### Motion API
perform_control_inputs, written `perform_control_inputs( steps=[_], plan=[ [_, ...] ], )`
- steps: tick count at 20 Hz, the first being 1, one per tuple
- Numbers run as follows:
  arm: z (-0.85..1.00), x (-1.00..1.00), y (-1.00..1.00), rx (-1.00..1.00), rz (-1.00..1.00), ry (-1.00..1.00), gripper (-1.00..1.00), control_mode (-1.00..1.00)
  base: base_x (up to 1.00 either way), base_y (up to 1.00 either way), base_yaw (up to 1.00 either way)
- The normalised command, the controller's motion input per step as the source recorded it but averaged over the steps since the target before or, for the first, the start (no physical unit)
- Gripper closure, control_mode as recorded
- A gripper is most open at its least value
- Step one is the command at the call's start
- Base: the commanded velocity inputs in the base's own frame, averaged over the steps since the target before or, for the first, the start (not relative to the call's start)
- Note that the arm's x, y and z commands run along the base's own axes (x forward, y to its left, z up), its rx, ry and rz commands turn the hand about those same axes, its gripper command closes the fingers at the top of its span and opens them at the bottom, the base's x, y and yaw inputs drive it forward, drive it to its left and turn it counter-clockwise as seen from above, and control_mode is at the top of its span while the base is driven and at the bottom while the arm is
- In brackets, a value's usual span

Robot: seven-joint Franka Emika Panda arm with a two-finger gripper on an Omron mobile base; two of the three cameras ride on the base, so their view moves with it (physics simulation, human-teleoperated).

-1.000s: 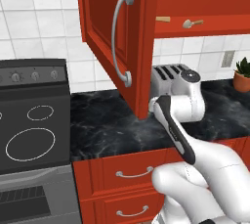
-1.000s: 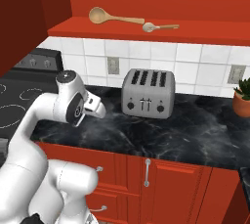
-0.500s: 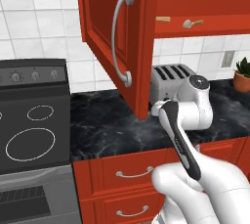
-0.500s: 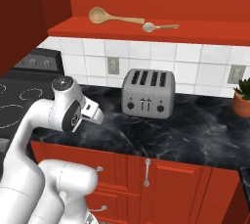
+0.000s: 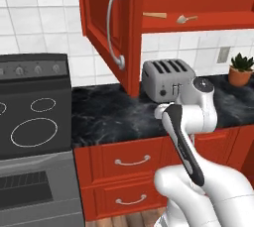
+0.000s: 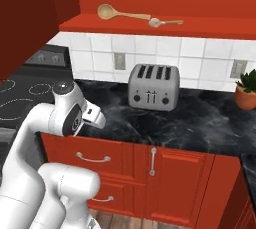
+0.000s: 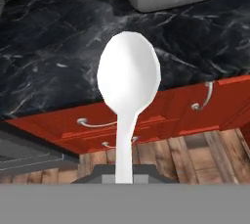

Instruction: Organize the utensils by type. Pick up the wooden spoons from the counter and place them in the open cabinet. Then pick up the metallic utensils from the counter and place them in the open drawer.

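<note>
Folding low, claw (image 7: 124, 179) (shut) gripping spoon (image 7: 129, 78)

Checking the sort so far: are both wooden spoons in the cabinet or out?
In. Both wooden spoons lie on the bottom shelf of the open cabinet, above the toaster.

My left base view sits behind the arm, facing forward-down at the counter (image 5: 114, 112); right base view mirrors it. Both share the toaster (image 5: 166, 77) and cabinet (image 6: 150, 25) shelf. Hand view looks close along a white spoon (image 7: 128, 83).
</note>
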Motion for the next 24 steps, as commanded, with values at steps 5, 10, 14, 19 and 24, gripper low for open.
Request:
perform_control_inputs(
  steps=[5,10,14,19,24],
  plan=[
    [0.00,0.00,0.00,0.00,0.00,0.00,1.00,1.00,-0.96,0.01,0.00],
    [0.00,0.00,0.00,0.00,0.00,0.00,1.00,1.00,-0.95,0.16,0.29],
    [0.00,0.00,0.00,0.00,0.00,0.00,1.00,1.00,-0.68,0.25,0.79],
    [0.00,0.00,0.00,0.00,0.00,0.00,1.00,1.00,-0.58,0.34,0.87],
    [0.00,0.00,0.00,0.00,0.00,0.00,1.00,1.00,-0.39,0.50,0.95]
  ],
)
